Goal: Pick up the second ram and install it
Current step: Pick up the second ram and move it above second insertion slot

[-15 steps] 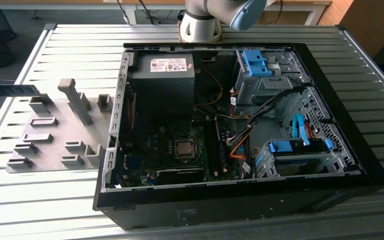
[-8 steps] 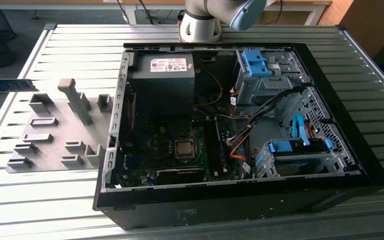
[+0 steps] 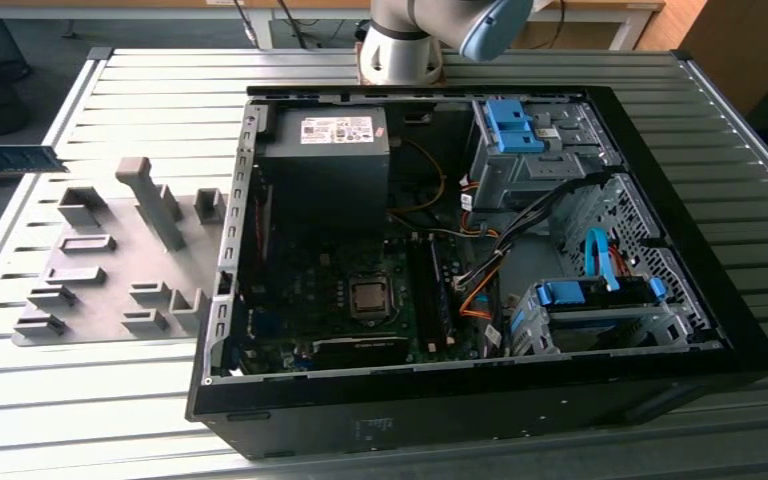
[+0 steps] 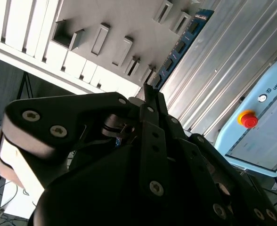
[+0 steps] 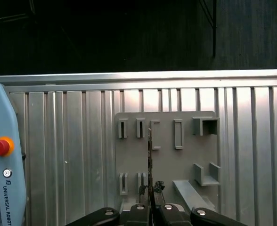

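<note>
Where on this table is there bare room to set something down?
Bare slatted table lies at the exterior view's left, between the grey fixture plate and the near edge, and again beyond that plate. The open computer case is crowded with cables. The pincer holds the second ram.

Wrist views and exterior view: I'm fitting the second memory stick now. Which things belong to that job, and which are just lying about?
Job in hand:
memory stick, gripped in the pincer
open computer case
long black slots on its board

Lying about:
grey block plate
pendant with a red button
ribbed metal table
</note>
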Robot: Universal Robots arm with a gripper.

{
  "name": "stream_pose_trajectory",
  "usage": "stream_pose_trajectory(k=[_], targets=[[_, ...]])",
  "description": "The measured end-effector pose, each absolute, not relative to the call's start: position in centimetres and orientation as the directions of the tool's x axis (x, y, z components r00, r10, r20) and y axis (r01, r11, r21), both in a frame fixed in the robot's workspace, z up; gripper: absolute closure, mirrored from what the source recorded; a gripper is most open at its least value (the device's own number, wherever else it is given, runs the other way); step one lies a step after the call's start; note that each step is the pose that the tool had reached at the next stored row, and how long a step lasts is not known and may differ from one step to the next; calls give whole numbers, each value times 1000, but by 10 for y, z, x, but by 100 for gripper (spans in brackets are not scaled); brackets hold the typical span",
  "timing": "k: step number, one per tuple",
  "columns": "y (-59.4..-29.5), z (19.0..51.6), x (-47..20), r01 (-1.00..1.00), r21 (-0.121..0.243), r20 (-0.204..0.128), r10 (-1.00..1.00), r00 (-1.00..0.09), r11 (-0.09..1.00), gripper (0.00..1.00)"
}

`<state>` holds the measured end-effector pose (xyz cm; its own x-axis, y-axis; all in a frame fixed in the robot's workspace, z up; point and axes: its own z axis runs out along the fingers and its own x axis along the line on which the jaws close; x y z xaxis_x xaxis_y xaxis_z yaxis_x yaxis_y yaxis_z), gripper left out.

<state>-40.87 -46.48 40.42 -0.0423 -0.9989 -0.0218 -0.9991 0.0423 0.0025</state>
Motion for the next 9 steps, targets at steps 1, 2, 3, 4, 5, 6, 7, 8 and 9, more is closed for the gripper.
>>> stream_pose_trajectory(k=[1, 2, 3, 4, 5, 6, 7, 8, 9], targets=[[-465, 404, -409, -999, 2, -22, -999, -42, 42, 86], [-465, 404, -409, -999, 3, -22, -999, -42, 42, 86], [-465, 405, -409, -999, 3, -22, -999, -42, 42, 86], [-465, 405, -409, -999, 3, -22, -999, -42, 42, 86], [-465, 405, -408, -999, 3, -21, -999, -42, 42, 86], [-465, 405, -408, -999, 3, -21, -999, -42, 42, 86], [-465, 405, -407, -999, 3, -22, -999, -42, 42, 86], [-465, 405, -406, -999, 3, -22, -999, -42, 42, 86], [-465, 405, -404, -999, 3, -22, -999, -42, 42, 86]])
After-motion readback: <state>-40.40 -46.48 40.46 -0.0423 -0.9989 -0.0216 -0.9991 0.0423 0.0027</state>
